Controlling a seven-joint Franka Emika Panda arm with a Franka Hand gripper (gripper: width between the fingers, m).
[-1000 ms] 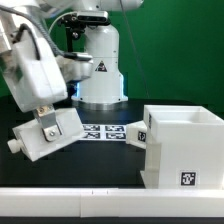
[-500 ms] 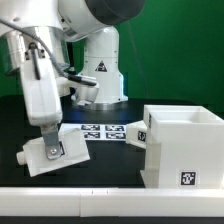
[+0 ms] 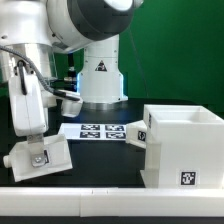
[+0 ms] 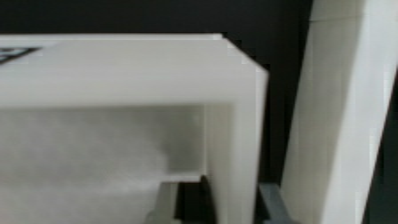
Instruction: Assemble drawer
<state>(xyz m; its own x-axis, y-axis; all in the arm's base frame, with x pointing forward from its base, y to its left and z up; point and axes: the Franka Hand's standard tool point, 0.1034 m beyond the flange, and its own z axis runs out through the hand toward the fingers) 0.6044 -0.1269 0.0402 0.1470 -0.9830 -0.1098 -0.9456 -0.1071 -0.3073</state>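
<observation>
We see one arm (image 3: 70,30) filling the far corner of the table (image 3: 100,165) on the exterior view's left, and it is the largest thing here. Next comes the drawer's one hollow casing (image 3: 185,140), upright and open-topped at the front corner on the exterior view's right, with one square tag showing on its front face. One long white rail (image 3: 100,200) runs along the whole front edge. One marker board (image 3: 95,130) lies flat mid-table, toward the back edge, carrying several tags. One tray (image 3: 42,158) sits tilted near the front corner on the exterior view's left, with one tag facing us. The gripper (image 3: 38,146) lowers it to the table, jaws closed on its wall. In the wrist view, that tray (image 4: 125,90) fills just over half the frame. One smaller tagged piece (image 3: 138,131) touches the casing's side, and we cannot tell what it is.
</observation>
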